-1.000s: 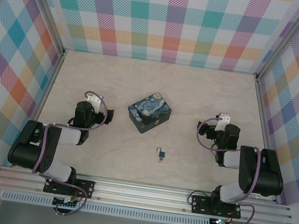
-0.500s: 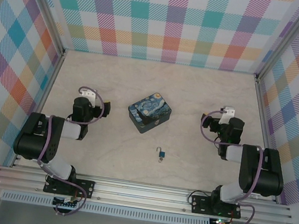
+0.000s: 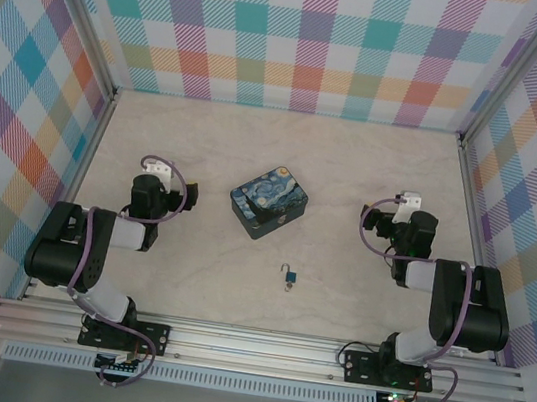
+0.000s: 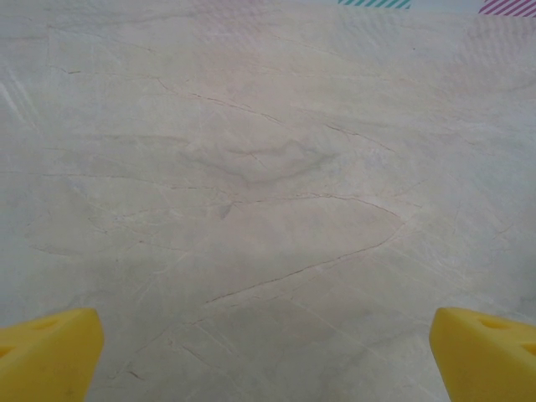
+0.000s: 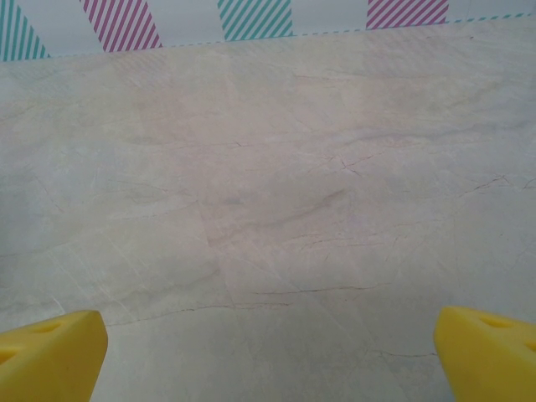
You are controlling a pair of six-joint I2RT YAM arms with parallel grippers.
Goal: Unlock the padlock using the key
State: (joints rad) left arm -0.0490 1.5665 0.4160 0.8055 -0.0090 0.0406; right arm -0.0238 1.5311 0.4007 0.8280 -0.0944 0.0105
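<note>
Here the left gripper point(image 4: 268, 360) and the right gripper point(image 5: 268, 360) both stand wide open, holding nothing, each over bare table point(image 3: 375, 166). Between the two arms, just nearer than the starry box point(image 3: 268, 201), the padlock point(image 3: 288, 278) lies apart from both grippers. The key is too small to tell.

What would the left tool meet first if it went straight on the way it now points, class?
Probably the bare table: the open left tool looks angled down at it, and nothing lies ahead on it. If it is nearly level, it would reach the checked back wall instead. Depth is unclear.
</note>
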